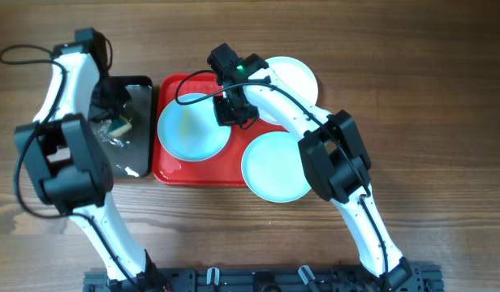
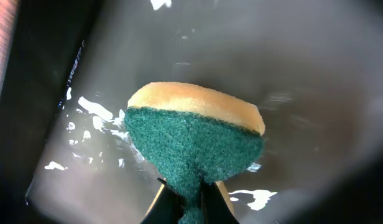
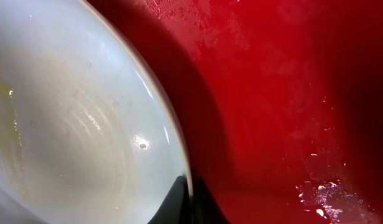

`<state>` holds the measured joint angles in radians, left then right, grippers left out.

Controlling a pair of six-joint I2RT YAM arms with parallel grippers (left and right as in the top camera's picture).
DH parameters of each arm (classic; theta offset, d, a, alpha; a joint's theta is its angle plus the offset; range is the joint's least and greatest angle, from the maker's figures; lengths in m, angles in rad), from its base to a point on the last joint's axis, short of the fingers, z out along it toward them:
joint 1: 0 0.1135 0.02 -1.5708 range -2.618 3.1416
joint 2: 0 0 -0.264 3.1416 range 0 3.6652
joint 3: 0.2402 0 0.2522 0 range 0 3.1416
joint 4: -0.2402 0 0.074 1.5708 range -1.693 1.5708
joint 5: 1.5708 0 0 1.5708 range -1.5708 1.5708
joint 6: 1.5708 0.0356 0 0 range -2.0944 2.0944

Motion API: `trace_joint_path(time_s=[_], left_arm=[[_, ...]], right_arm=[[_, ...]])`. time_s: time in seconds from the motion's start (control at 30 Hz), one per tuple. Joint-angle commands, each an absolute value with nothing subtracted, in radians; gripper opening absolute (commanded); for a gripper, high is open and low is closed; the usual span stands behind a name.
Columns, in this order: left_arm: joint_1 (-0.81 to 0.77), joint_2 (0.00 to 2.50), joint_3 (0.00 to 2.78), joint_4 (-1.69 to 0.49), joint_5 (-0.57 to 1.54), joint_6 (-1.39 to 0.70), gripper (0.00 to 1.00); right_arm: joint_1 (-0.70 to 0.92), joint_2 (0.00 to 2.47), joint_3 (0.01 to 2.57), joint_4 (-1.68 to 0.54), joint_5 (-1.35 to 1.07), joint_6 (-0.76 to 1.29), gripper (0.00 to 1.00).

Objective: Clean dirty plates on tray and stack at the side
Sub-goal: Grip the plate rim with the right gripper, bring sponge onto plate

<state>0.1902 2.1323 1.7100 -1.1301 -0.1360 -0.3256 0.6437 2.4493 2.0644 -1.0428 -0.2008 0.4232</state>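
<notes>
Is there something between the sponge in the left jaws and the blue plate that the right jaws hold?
Nothing visible blocks it. Between the sponge and the blue plate lie only the low rims of the black tray and the red tray. The right gripper holds the plate's far edge.

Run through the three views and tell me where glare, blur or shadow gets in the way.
Overhead: even light and sharp except for the blurred left arm, with white glare patches on the black tray. Left wrist: the sponge is in focus, while the wet surface around it is blurred and streaked with glints. Right wrist: the plate shows one bright highlight, and its rim casts a dark shadow on the red tray.
</notes>
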Motion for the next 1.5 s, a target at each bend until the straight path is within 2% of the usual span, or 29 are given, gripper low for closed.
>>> trace_joint_path(time_s=[0.0,0.2,0.37,0.57,0.7,0.8,0.9,1.03,1.13,1.23,1.33,1.47], left_arm=[[0.169,1.995,1.755,-1.15,0.012,-0.291,0.04],[0.086,1.994,1.71,-1.169,0.05,-0.286,0.04],[-0.003,1.994,1.605,-1.143,0.123,-0.204,0.04],[-0.075,1.994,1.395,-0.928,0.117,-0.205,0.04],[-0.088,1.994,1.287,-0.82,0.007,-0.221,0.04],[-0.089,1.994,1.24,-0.762,0.005,-0.22,0.04],[-0.114,1.994,1.228,-0.755,0.09,-0.208,0.04],[-0.174,1.994,1.228,-0.763,0.358,-0.104,0.04],[-0.199,1.994,1.228,-0.8,0.377,-0.104,0.04],[-0.187,1.993,1.229,-0.885,0.36,-0.06,0.04],[-0.147,1.993,1.229,-0.964,0.225,-0.065,0.04],[-0.064,1.993,1.229,-0.984,-0.062,-0.25,0.04]], right_arm=[[0.641,2.484,2.068,-1.048,-0.209,0.379,0.04],[0.614,2.484,2.068,-1.028,-0.344,0.31,0.04],[0.588,2.484,2.068,-1.021,-0.429,0.246,0.04],[0.582,2.484,2.068,-1.025,-0.45,0.213,0.04],[0.582,2.484,2.068,-1.034,-0.458,0.21,0.04],[0.582,2.484,2.068,-1.032,-0.459,0.212,0.04],[0.582,2.484,2.068,-1.032,-0.458,0.212,0.04],[0.581,2.484,2.068,-1.033,-0.459,0.213,0.04],[0.581,2.484,2.068,-1.033,-0.459,0.213,0.04],[0.581,2.484,2.068,-1.037,-0.459,0.213,0.04],[0.581,2.484,2.068,-1.04,-0.458,0.213,0.05],[0.581,2.484,2.068,-1.041,-0.459,0.213,0.04]])
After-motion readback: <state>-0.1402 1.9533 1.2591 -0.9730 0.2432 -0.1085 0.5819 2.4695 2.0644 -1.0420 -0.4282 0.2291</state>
